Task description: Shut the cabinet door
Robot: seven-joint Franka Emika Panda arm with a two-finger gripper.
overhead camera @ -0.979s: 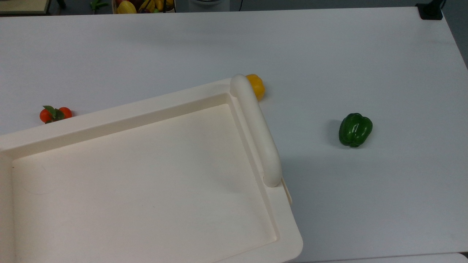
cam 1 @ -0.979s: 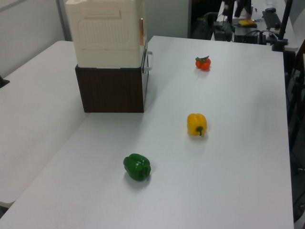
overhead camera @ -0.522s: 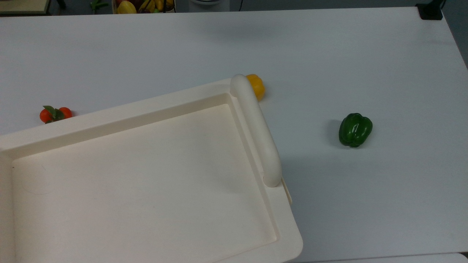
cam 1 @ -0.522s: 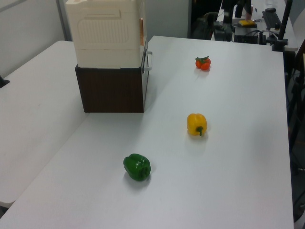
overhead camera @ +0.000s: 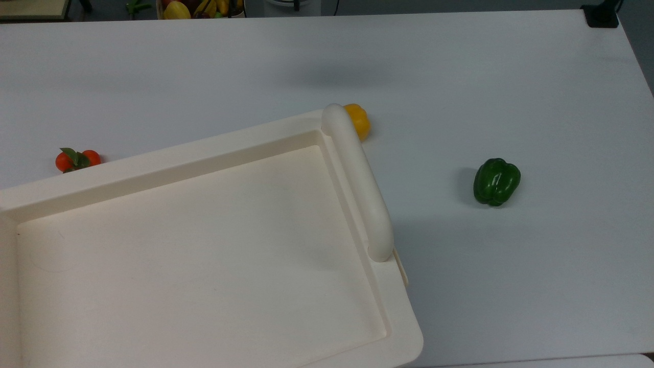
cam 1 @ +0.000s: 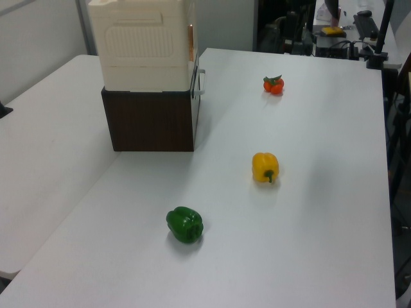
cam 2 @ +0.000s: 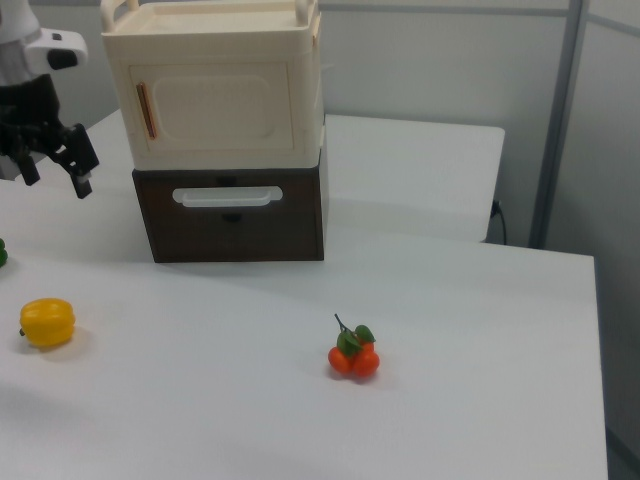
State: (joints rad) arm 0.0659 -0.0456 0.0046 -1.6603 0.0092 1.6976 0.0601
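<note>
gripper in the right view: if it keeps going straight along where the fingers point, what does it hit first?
The gripper points downward, fingers apart. Nothing lies below it except the bare table, so likely that first. The yellow pepper sits lower in the right view, though depth is unclear.

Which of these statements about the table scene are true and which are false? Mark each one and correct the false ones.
1. The green pepper and the yellow pepper lie apart on the white table. True.
2. The pincer grips the yellow pepper. False: the pincer hangs open and empty beside the cabinet, at the right view's left.
3. The cream cabinet stands on a dark brown base. True.
4. The small orange fruits sit on top of the cabinet. False: the orange fruits lie on the table, in front of the cabinet in the right view.
5. The cabinet door stands wide open. False: in the right view the cabinet door lies flush with the cabinet's front.
</note>
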